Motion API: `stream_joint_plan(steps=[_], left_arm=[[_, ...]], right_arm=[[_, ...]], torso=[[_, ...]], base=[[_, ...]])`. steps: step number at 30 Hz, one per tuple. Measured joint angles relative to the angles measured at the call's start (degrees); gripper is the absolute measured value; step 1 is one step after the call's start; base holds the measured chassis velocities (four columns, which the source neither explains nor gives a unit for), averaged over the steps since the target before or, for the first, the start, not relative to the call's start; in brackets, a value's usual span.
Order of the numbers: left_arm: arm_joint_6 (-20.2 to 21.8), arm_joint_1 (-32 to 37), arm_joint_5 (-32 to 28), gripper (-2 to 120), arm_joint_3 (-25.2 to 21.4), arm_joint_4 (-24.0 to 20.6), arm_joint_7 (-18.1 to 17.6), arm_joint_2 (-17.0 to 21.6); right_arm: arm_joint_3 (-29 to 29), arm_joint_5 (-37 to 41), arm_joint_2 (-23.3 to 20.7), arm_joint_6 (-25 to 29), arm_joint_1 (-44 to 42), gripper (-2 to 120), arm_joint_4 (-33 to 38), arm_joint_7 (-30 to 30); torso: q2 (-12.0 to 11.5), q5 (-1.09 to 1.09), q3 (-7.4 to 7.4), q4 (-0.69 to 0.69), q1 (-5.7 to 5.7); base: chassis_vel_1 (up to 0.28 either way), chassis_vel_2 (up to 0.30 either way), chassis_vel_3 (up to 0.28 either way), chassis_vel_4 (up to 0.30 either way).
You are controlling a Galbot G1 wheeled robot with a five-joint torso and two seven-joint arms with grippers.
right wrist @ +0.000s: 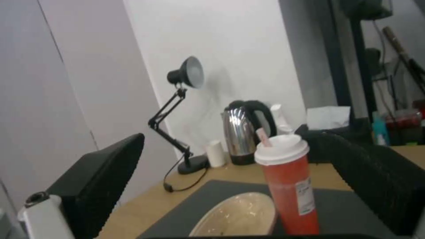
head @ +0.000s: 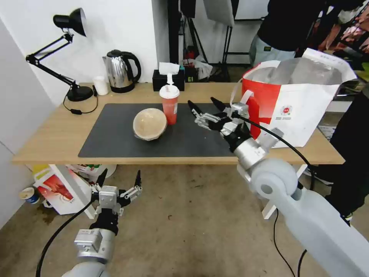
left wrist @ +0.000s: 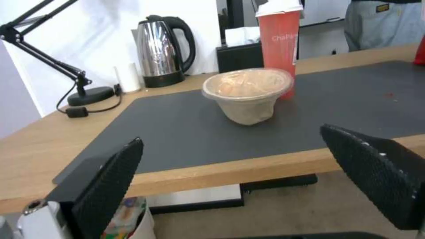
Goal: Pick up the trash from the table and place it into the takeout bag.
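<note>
On the dark mat (head: 115,134) of the table (head: 50,134) stands a beige paper bowl (head: 150,124) (left wrist: 248,94) (right wrist: 234,217). A red drink cup (head: 169,104) (left wrist: 279,43) (right wrist: 288,186) with a white lid stands close behind it, to its right. The white and red takeout bag (head: 300,104) stands open at the table's right end. My right gripper (head: 201,102) (right wrist: 234,136) hovers open over the mat between cup and bag, pointing at the cup. Below the table's front edge, my left gripper (head: 120,176) (left wrist: 231,134) is open and empty, facing the bowl.
Along the table's back edge are a black desk lamp (head: 71,57), a small white cup (head: 101,85), a steel kettle (head: 121,71) and a black tissue box (head: 168,79). A printed carton (head: 57,190) sits on the floor under the table's left end. A person (head: 284,30) stands behind the bag.
</note>
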Motion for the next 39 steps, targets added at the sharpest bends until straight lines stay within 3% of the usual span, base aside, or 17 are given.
stream_joint_plan(steps=[16, 39], left_arm=[[0.0, 0.0, 0.0, 100, 0.0, 0.0, 0.0, 0.0], [0.0, 0.0, 0.0, 100, 0.0, 0.0, 0.0, 0.0]], right_arm=[[-6.1, 0.2, 0.5, -7.1, 7.8, 100, -6.2, -1.7], [-11.9, -3.0, 4.3, -7.4, 15.6, 100, -15.3, -1.4]], torso=[[0.0, -0.01, 0.0, 0.0, 0.0], [0.0, 0.0, 0.0, 0.0, 0.0]], base=[[0.0, 0.0, 0.0, 0.0], [0.0, 0.0, 0.0, 0.0]])
